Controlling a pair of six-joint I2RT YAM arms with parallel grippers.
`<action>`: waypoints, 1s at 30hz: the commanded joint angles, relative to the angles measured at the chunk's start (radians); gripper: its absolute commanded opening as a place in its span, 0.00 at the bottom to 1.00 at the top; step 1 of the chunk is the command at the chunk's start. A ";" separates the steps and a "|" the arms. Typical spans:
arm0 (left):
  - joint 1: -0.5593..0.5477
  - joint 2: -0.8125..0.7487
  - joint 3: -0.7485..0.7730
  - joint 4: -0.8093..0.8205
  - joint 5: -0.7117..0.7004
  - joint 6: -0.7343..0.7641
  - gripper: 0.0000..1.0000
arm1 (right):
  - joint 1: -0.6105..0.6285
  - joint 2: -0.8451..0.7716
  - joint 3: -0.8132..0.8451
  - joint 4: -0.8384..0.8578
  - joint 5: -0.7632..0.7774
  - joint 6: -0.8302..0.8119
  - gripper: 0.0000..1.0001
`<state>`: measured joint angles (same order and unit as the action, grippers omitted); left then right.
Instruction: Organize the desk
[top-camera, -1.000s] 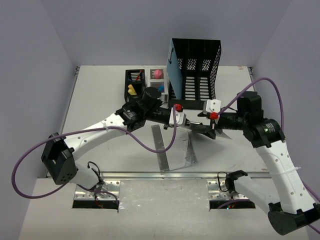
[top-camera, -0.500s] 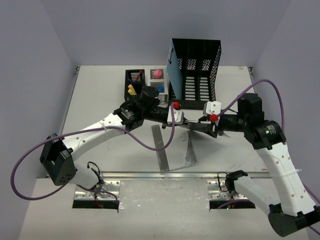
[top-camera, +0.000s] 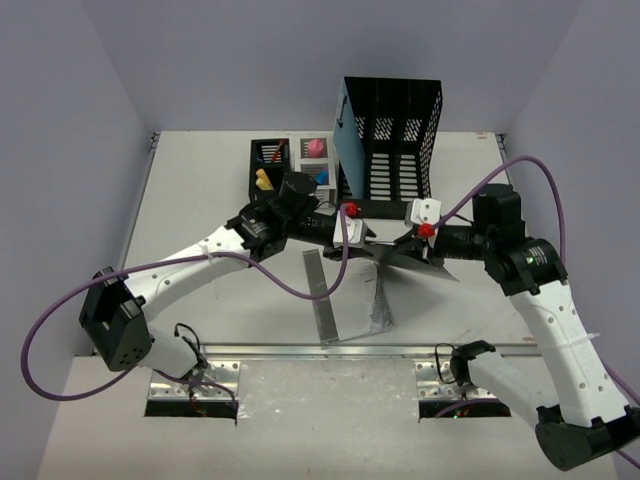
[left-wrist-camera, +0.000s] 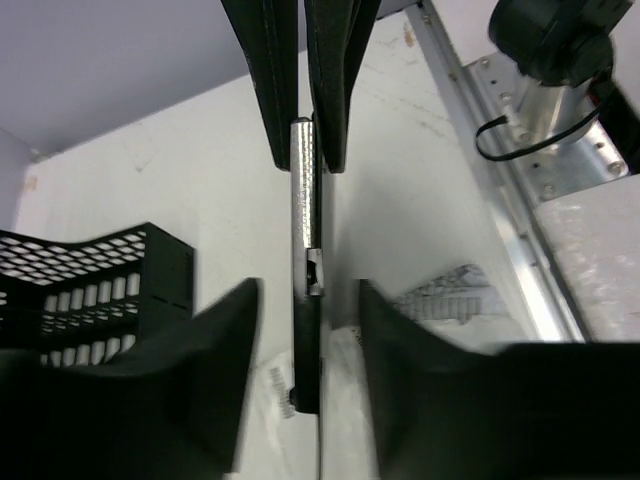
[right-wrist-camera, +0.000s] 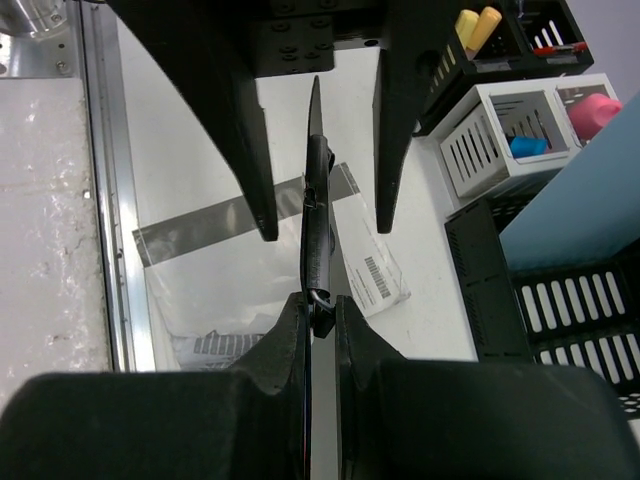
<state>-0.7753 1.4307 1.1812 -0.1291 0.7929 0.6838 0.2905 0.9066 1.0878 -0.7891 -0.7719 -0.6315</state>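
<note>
Above the middle of the white desk (top-camera: 200, 200), my two grippers meet over a thin black flat object with a silver metal part (top-camera: 395, 255). My right gripper (top-camera: 415, 243) is shut on its end; in the right wrist view both pads (right-wrist-camera: 295, 330) press the black edge (right-wrist-camera: 318, 220). My left gripper (top-camera: 362, 240) is open around the other end. In the left wrist view its fingers (left-wrist-camera: 240, 330) stand apart from the object (left-wrist-camera: 305, 200) on both sides, with gaps showing. The opposite right gripper (left-wrist-camera: 308, 165) clamps the far end.
A black mesh file holder with a blue folder (top-camera: 390, 130) stands at the back. Beside it are a black pen tray (top-camera: 268, 170) and a white organizer (top-camera: 315, 160). A clear plastic bag with a grey strip (top-camera: 350, 290) lies below the grippers. A metal rail (top-camera: 330, 352) runs along the near edge.
My right gripper has closed onto the black object. My left gripper, shut on it before, has opened off it. Both arms stayed almost in place.
</note>
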 joint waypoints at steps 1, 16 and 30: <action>0.007 -0.046 -0.009 0.051 0.005 -0.003 0.55 | 0.001 -0.009 0.001 0.042 -0.050 0.039 0.01; 0.085 -0.364 -0.123 0.473 -0.810 -0.424 1.00 | 0.001 0.020 0.191 0.129 0.039 0.263 0.01; 0.163 -0.535 0.002 0.322 -1.196 -0.501 1.00 | 0.001 0.075 0.299 0.485 0.262 0.694 0.01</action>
<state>-0.6430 0.9283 1.1870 0.1940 -0.3035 0.1818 0.2909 0.9859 1.3434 -0.4744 -0.5846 -0.0776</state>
